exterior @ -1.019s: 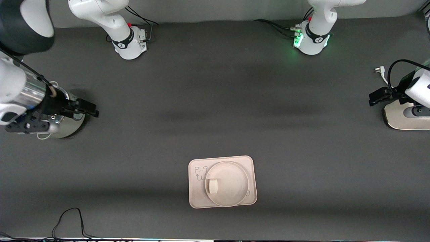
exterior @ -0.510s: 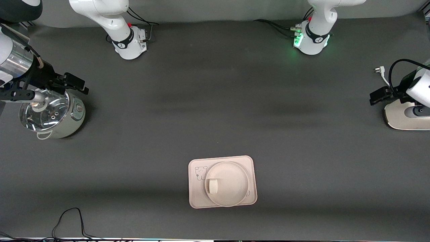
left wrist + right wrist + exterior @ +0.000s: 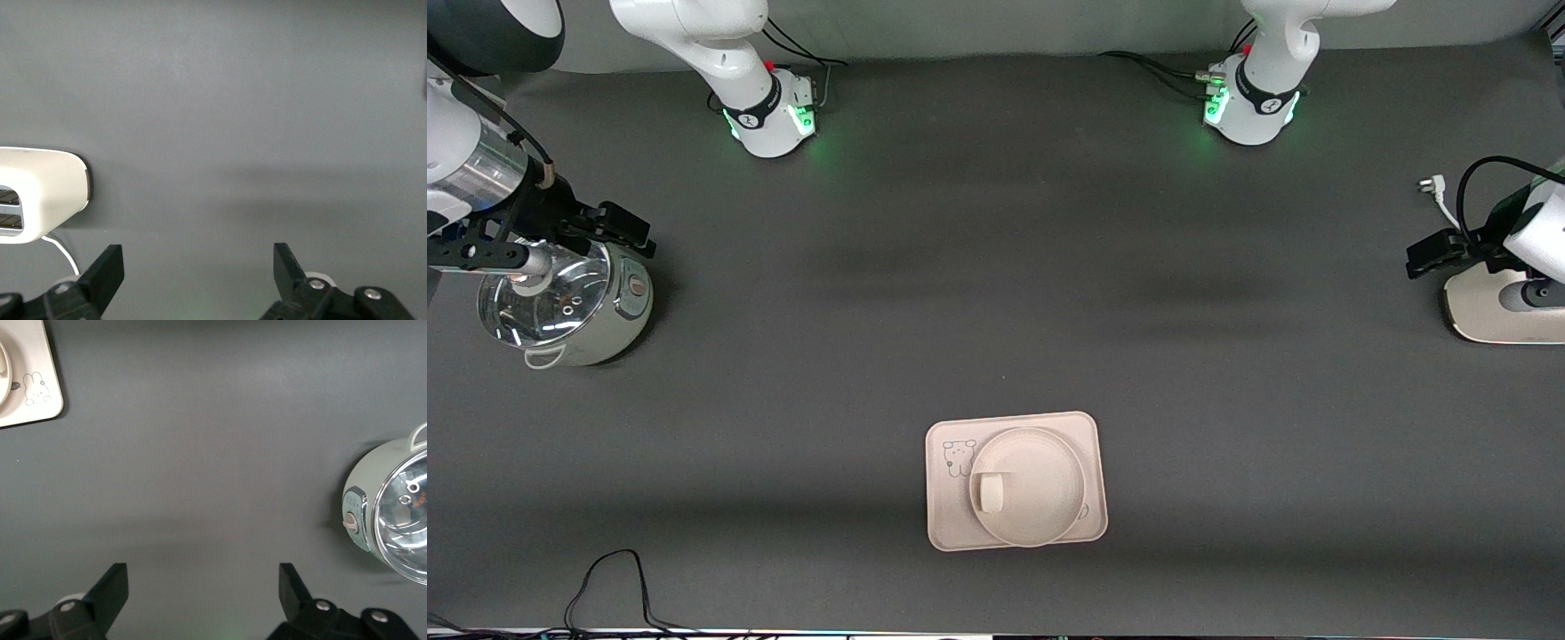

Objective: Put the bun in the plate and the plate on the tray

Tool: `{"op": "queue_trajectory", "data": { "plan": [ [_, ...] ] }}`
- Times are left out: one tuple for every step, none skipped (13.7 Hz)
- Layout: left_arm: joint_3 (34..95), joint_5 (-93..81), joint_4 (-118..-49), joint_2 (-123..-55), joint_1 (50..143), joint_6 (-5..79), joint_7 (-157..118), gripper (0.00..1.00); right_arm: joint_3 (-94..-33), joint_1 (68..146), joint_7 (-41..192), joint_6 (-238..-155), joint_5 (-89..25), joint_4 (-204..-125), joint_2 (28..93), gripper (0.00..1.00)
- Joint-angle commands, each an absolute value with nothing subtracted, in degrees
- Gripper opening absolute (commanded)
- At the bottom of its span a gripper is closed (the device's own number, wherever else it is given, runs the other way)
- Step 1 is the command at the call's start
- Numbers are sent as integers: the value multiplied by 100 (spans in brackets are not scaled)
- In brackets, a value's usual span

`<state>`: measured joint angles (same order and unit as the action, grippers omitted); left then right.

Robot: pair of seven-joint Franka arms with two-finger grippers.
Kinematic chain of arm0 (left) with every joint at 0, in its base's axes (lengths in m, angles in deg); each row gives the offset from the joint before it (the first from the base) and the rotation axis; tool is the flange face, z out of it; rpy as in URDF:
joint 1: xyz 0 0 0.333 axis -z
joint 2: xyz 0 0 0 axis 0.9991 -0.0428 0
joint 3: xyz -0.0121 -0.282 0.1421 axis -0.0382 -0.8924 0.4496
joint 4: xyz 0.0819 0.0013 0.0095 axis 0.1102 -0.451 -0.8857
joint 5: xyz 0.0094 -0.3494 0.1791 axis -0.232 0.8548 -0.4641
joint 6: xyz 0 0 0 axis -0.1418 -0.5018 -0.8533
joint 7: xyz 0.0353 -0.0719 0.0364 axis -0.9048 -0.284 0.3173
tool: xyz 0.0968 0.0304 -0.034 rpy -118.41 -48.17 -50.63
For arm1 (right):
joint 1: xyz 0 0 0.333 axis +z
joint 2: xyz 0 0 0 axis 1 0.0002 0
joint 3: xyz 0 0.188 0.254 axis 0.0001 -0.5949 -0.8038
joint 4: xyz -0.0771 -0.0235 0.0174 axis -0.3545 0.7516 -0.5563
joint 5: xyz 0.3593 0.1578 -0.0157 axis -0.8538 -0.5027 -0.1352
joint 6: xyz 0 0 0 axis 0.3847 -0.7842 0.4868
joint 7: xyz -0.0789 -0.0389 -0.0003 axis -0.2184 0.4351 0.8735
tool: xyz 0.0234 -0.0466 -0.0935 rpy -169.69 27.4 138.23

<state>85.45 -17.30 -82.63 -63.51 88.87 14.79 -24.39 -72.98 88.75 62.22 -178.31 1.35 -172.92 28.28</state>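
My bun (image 3: 989, 492), a small smooth off-white lump with one flat end, lies in the round cream plate (image 3: 1040, 498) near its raised rim. The plate sits on the rectangular tray (image 3: 1089, 444) with rounded corners (a little cartoon animal is drawn at one corner), near the front camera, midway along the dark matte table (image 3: 996, 293). My right hand (image 3: 618, 233) hangs with fingers apart and empty over a pale green cooker (image 3: 609, 324) with a shiny glass lid at the right arm's end of the table. My left hand (image 3: 1427, 253), fingers likewise apart and empty, hangs beside a glossy white toaster (image 3: 1485, 311) at the left arm's end.
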Motion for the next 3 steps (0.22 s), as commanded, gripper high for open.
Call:
{"op": "queue_trajectory", "data": {
  "plan": [
    [8564, -1682, -8124, -6390, 8878, 1354, -2328, 100, -7329, 8867, 6081, -18127, 279, -17563, 2763, 100],
    [8564, -1682, -8115, -6390, 8878, 1345, -2328, 100, -7355, 8876, 6064, -18129, 279, -17546, 2763, 100],
    [8555, -1682, -8115, -6390, 8878, 1354, -2328, 100, -7364, 8893, 5986, -18120, 279, -17528, 2763, 100]
  ]
}}
